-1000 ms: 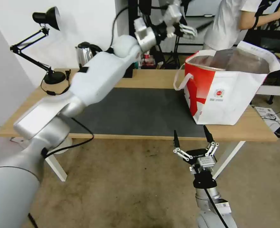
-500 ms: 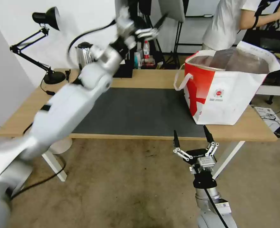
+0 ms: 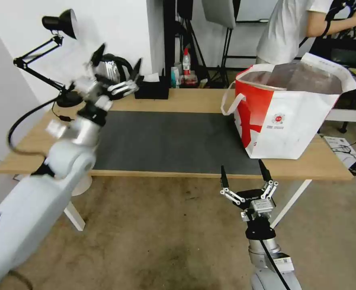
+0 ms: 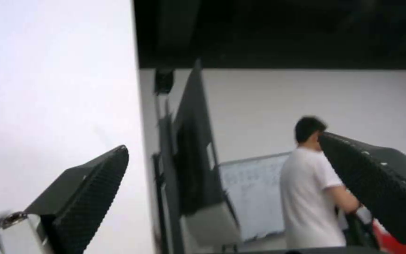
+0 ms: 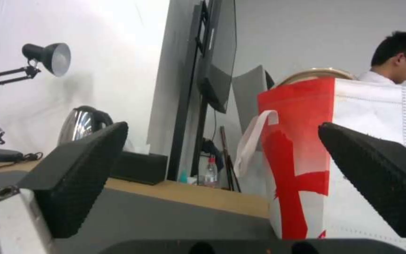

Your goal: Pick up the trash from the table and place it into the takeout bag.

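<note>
Head view: the left gripper [image 3: 115,64] is hovering above the far left part of the table [image 3: 186,100], in front of the steel kettle [image 3: 112,69] and near the black tissue box [image 3: 151,89]. Its fingers are standing spread apart with nothing between them; the left wrist view is showing the same wide gap between the two black pads [image 4: 90,197], with a wall and the room beyond. The left arm is reaching up from the lower left across the table's near edge.

The right gripper [image 3: 244,175] is pointing upward just below the table's near edge, in front of the takeout bag [image 3: 290,117]. Its fingers are also standing apart and empty; in the right wrist view the takeout bag [image 5: 349,155] is appearing between the pads.

The takeout bag is standing upright on the right part of the table, partly on the dark grey mat [image 3: 173,141], its top open and its foil lining showing. What is lying inside the bag cannot be made out from the head view; in the right wrist view a beige rounded rim [image 5: 315,73] is rising just above the bag's top edge.

A black desk lamp [image 3: 59,56] is standing at the table's far left corner.
</note>
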Robot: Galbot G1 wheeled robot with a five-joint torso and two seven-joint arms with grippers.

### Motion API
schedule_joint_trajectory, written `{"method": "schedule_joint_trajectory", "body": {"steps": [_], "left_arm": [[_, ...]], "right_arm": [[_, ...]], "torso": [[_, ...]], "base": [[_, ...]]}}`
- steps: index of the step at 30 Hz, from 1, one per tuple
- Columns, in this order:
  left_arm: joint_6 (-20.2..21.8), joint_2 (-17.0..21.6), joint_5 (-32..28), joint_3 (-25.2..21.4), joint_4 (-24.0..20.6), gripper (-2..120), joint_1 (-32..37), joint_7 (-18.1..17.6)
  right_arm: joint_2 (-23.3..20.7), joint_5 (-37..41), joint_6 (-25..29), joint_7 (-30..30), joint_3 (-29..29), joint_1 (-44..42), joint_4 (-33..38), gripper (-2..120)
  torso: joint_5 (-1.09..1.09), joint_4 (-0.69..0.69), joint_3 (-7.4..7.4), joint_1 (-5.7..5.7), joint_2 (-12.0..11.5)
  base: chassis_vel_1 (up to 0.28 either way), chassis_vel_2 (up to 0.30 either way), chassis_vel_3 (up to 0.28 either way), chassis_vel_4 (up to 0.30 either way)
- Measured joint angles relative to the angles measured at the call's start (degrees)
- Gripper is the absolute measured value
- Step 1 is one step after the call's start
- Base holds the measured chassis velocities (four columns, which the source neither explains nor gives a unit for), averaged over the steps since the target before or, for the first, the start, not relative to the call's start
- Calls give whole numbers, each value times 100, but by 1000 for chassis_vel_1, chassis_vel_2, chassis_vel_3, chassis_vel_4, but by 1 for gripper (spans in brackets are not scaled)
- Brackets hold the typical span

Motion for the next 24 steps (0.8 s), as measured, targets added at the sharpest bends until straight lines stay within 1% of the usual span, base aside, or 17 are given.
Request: {"method": "schedule_joint_trajectory", "body": {"steps": [1, 2, 3, 5, 6, 9, 10, 11, 13, 14, 15, 18, 19, 22, 23, 24], "left_arm": [[0, 0, 0, 0, 0, 100, 0, 0], [-65, -169, 124, -154, -56, 100, 319, -10], [-92, -235, 166, -202, -75, 100, 421, -11], [-200, -538, 339, -361, -156, 100, 823, -14], [-200, -538, 339, -361, -156, 100, 823, -14], [-324, -906, 578, -472, -252, 100, 1327, -13], [-324, -906, 578, -472, -252, 100, 1327, -13], [-369, -1028, 672, -493, -279, 100, 1493, -12], [-415, -1126, 746, -497, -294, 100, 1634, -7], [-488, -1268, 865, -494, -311, 100, 1828, 1], [-488, -1268, 865, -494, -311, 100, 1828, 1], [-753, -1748, 1343, -371, -356, 100, 2374, 45], [-753, -1748, 1343, -371, -356, 100, 2374, 45], [-1108, -2132, 1728, -217, -342, 100, 2866, 140], [-1108, -2132, 1728, -217, -342, 100, 2866, 140], [-1232, -2224, 1858, -183, -309, 100, 2981, 147]], "right_arm": [[0, 0, 0, 0, 0, 0, 0, 100], [0, 0, 0, 0, 0, 0, -1, 100], [0, 0, 0, 0, 1, 0, 0, 100], [0, 0, 0, 0, 0, 0, 0, 100], [0, 0, 0, 0, 0, 0, 0, 100], [0, 0, 0, 0, 0, 0, -1, 100], [0, 0, 0, 0, 0, 0, -1, 100], [0, 0, 0, 0, 1, 0, 0, 100], [0, 0, 0, 0, 0, 0, 0, 100], [0, 0, 0, 0, 0, 0, 0, 100], [0, 0, 0, 0, 0, 0, 0, 100], [1, 0, 0, 0, 0, 0, 0, 100], [1, 0, 0, 0, 0, 0, 0, 100], [0, 0, 0, 0, 1, 0, 0, 100], [0, 0, 0, 0, 1, 0, 0, 100], [0, 0, 0, 0, 1, 0, 0, 100]], "torso": [[0, 0, 0, 0, 0], [-1, 0, 1, 0, 0], [0, 0, 1, 0, 0], [1, -1, 1, 0, 0], [1, -1, 1, 0, 0], [2, -1, 1, 0, 0], [2, -1, 1, 0, 0], [2, -1, 1, 0, 0], [2, 0, 1, 0, 0], [1, 0, 1, 0, 0], [1, 0, 1, 0, 0], [3, -2, 1, 0, 0], [3, -2, 1, 0, 0], [3, -1, 1, 0, 0], [3, -1, 1, 0, 0], [3, -1, 1, 0, 0]], "base": [[0, 0, 0, 0], [0, 0, 0, 0], [0, 0, 0, 0], [0, 0, 0, 0], [0, 0, 0, 0], [0, 0, 0, 0], [0, 0, 0, 0], [0, 0, 0, 0], [0, 0, 0, 0], [0, 0, 0, 0], [0, 0, 0, 0], [0, 0, 0, 0], [0, 0, 0, 0], [0, 0, 0, 0], [0, 0, 0, 0], [0, 0, 0, 0]]}}
